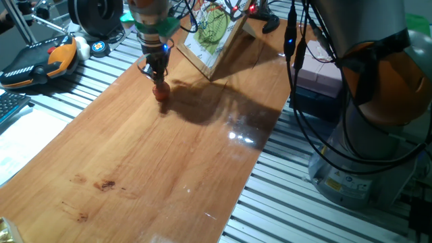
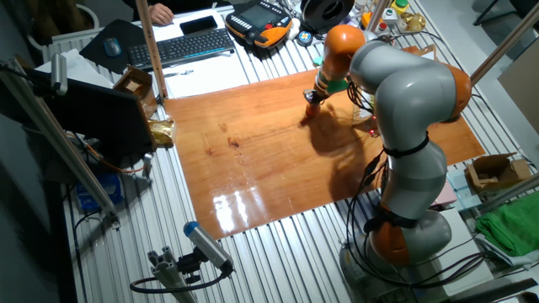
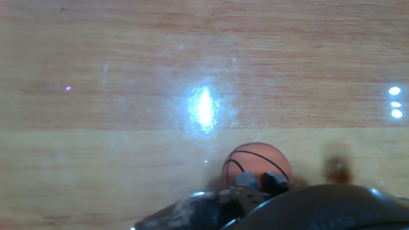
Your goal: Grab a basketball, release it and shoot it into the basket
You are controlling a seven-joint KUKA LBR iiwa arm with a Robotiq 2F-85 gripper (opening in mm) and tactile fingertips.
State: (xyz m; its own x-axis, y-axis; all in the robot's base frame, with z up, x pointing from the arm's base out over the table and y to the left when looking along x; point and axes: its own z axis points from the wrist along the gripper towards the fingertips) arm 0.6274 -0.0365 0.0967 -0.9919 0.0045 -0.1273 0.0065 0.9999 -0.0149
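Ball: the basketball [image 1: 160, 92] sits low over the table [image 1: 169, 162], near the basket [image 1: 214, 27].
Gripper: the gripper [image 1: 157, 79] seems shut just above it.
Progress: grab, release and shot remain.

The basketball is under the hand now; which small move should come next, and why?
Probably open the shut hand over the basketball before any lift. The ball sits on the wooden table right at the fingertips, and the hand view shows it just ahead of the fingers, yet no picture clearly shows a firm grip. The basket stands behind it.
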